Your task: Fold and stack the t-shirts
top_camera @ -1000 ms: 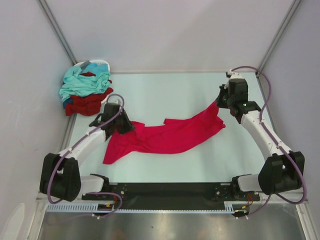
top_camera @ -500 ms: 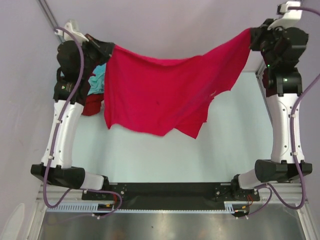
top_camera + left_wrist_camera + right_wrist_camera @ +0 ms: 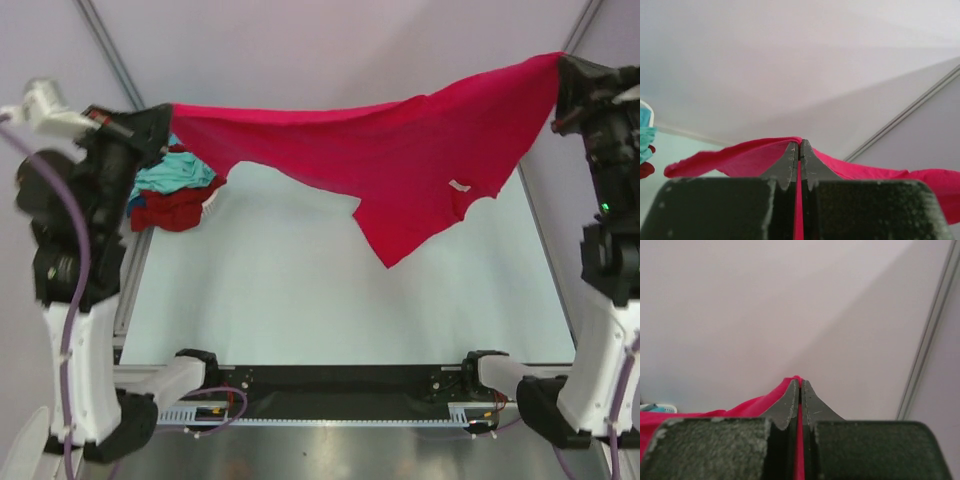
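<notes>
Crimson-pink t-shirt [image 3: 400, 160]: hung in the air above the worktop, stretched wide between the two tools, its top edge sagging a little in the middle; the bulk of the cloth drooped in a point right of centre, clear of the surface.
Tag on that shirt: a small white tag [image 3: 459, 185] showed near the neck opening, on the hanging part; too small for any writing to be read.
Left tool [image 3: 165, 115]: fingers pressed fully together on the shirt's left corner, raised high at the far left; in the left wrist view a thin line of red cloth ran up between the closed fingers.
Right tool [image 3: 565, 70]: likewise clamped tight on the shirt's right corner, raised high at the far right; the right wrist view showed red cloth pinched between its fingers and trailing off to the left.
Teal t-shirt [image 3: 175, 175]: bunched on top of a heap at the far left corner of the worktop, partly hidden behind the left arm and the stretched shirt.
Maroon t-shirt [image 3: 170, 210]: crumpled under and in front of the teal one, touching it.
Basket [image 3: 645, 106]: only a curved white rim showed at the left edge of the left wrist view, with teal cloth against it; probably the heap sat in or on it, though that was mostly covered.
Worktop [image 3: 300, 290]: pale green, with the heap in its far left corner.
</notes>
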Tool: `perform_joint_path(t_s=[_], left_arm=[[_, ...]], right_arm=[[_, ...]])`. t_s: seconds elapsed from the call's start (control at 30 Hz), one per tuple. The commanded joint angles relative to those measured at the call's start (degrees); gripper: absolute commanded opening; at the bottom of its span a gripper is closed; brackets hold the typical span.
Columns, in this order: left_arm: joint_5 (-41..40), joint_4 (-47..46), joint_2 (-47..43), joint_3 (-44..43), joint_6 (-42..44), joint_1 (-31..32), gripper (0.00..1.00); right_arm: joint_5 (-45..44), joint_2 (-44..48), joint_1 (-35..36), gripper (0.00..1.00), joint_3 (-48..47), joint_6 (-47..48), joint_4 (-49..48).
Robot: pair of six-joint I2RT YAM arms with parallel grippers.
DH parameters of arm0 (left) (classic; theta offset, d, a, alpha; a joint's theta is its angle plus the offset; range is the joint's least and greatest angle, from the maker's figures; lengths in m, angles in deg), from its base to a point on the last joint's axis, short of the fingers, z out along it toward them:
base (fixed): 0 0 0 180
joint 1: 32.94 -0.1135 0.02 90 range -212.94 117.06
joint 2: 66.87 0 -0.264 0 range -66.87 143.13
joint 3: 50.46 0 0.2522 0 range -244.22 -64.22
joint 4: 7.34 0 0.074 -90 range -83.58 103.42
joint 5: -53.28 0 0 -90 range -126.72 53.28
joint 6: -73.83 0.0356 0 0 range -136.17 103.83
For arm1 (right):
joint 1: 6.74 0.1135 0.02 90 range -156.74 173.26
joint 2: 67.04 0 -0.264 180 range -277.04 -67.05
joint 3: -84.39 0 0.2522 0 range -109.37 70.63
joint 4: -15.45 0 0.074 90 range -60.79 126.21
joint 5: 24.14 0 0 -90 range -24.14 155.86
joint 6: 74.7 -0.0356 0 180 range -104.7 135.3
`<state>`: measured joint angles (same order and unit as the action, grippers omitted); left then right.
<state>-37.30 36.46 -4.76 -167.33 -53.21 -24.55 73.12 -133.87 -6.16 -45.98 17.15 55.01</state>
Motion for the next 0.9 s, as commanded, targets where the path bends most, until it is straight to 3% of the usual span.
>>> perform_joint_path(t_s=[0.0, 0.17, 0.37, 0.63, 0.8, 0.87], left_arm=[[-4.5, 2.1, -10.8, 0.1, 0.4, -0.6, 0.00], [-4.5, 5.2, -15.9, -0.1, -1.4, -0.6, 0.00], [-7.1, 8.4, -14.2, 0.4, -2.5, -0.6, 0.00], [-7.4, -0.7, -5.7, 16.1, -5.0, -0.7, 0.00], [-8.6, -9.6, 2.8, 27.1, -6.6, -0.6, 0.00], [-9.1, -14.7, 7.9, 31.4, -6.2, -0.6, 0.00]], right_arm=[[1.1, 5.1, -0.1, 0.00, -8.2, 2.8, 4.7], [-0.6, 5.7, -0.1, 0.00, -16.4, 3.6, 10.5], [-5.8, 4.1, -1.8, 0.00, -15.6, 6.8, 12.7], [-7.3, -2.2, -1.8, 0.00, -1.0, 8.1, 7.8], [-5.7, -4.3, -1.9, 0.00, 21.6, 4.4, -7.4], [-4.0, -7.0, -1.9, 0.00, 25.1, 3.8, -11.4]])
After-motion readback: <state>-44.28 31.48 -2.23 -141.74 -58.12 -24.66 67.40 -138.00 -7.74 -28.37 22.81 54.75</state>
